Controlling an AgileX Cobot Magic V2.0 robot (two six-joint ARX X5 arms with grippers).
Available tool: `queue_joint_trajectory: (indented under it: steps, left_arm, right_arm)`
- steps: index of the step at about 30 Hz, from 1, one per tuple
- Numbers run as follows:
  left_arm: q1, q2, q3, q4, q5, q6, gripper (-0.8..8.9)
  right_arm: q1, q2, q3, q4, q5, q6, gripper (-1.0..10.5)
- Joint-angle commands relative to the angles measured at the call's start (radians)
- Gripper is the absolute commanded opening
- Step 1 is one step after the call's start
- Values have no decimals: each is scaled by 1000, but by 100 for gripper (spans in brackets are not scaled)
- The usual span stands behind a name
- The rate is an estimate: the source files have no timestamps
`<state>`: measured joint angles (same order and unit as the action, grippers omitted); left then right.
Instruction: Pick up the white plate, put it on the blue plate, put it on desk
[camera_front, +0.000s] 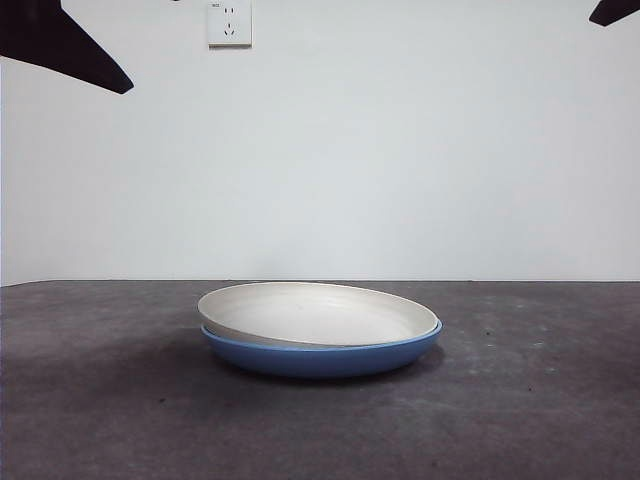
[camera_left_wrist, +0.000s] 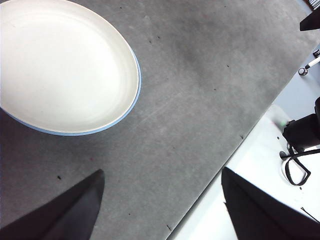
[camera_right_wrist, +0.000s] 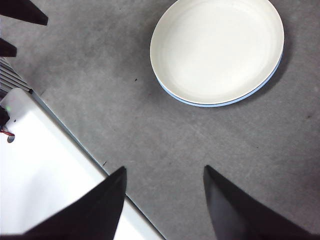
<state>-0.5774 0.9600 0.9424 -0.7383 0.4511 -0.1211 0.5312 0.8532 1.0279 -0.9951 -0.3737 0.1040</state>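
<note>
At the front view's lower centre the matte cream-white round plate (camera_front: 318, 312) sits nested in the glossy blue round plate (camera_front: 320, 358) on the mottled grey desk (camera_front: 100, 400), so both partly open, empty grippers, left (camera_left_wrist: 160, 200) and right (camera_right_wrist: 165, 200), should approach the rim squarely

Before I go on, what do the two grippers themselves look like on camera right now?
Both look alike. The left gripper has two plain matte black jaws, broad at the base and tapering to blunt tips. The right gripper shows the same black wedge-shaped pair. No markings, labels or cables show on either.
</note>
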Motion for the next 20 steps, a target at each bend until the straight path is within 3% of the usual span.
queue_joint_trajectory:
  steps: [1, 4, 8, 9, 20]
  left_arm:
    - [-5, 6, 13, 4, 6, 5, 373]
    - [-5, 6, 13, 4, 6, 5, 334]
    - [-5, 6, 13, 5, 6, 6, 62]
    - [-5, 6, 13, 5, 6, 6, 3]
    - [-5, 5, 13, 5, 6, 7, 9]
  right_arm:
    - [9, 8, 18, 3, -3, -11, 246]
    - [9, 8, 18, -2, -4, -11, 238]
    - [9, 8, 18, -21, -3, -11, 10]
    - [9, 8, 18, -23, -3, -12, 8]
    - [9, 8, 18, -21, 0, -11, 8]
